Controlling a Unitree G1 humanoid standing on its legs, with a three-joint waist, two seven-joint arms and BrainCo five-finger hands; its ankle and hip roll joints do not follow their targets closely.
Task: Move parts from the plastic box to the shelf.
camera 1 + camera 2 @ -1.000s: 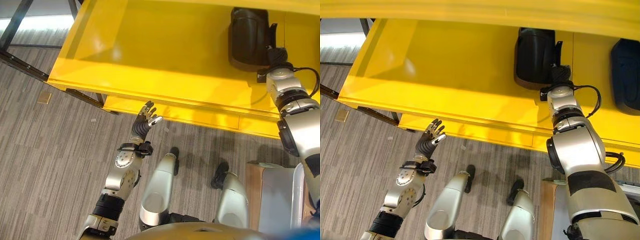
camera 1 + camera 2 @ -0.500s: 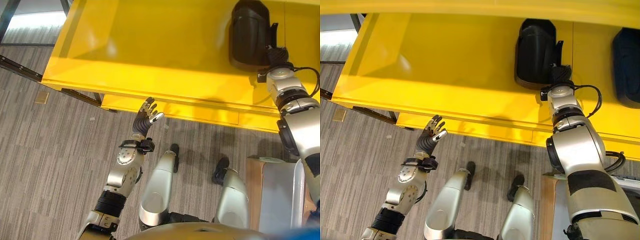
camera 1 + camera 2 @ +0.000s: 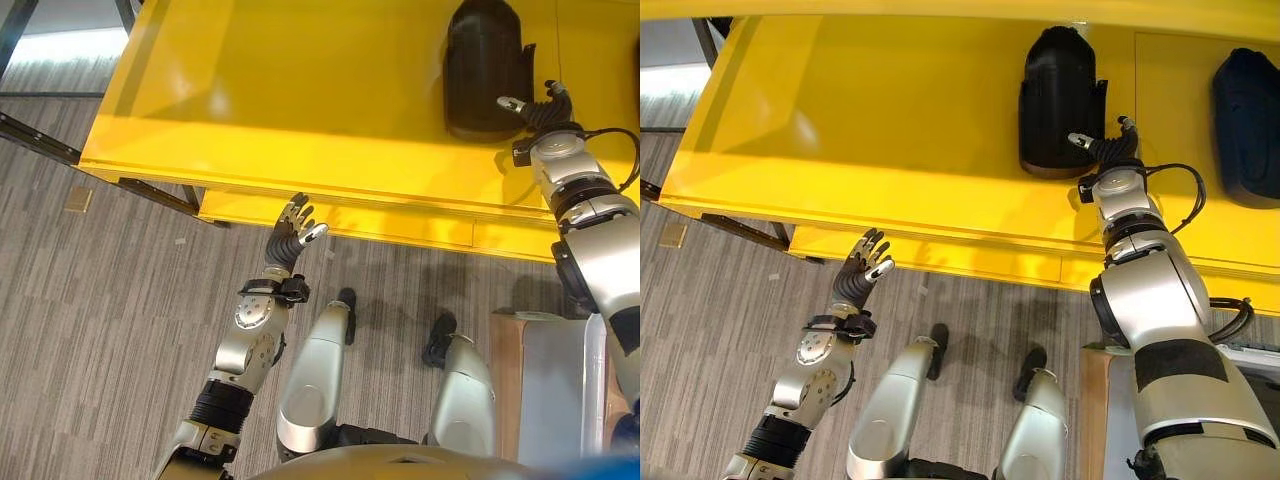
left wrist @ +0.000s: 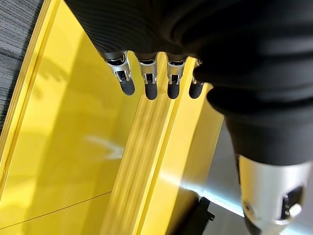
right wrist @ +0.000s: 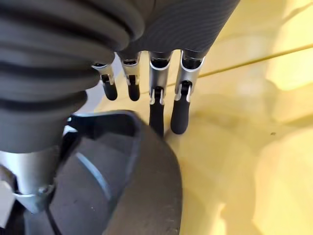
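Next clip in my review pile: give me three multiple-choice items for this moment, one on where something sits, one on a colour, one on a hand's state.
1. Where does the black part nearest the right hand lie?
A. on the floor
B. on the yellow shelf
C. in the left hand

2. What colour is the shelf?
A. yellow
B. blue
C. white

3. How are the right hand's fingers?
A. curled round the part
B. curled into an empty fist
C. straight, beside the part

Answers:
1 B: the black part rests on the yellow shelf, with a second dark part further to the right.
2 A: its whole surface is yellow.
3 C: the right hand has straight fingers next to the part, gripping nothing; the left hand hangs open below the shelf edge.
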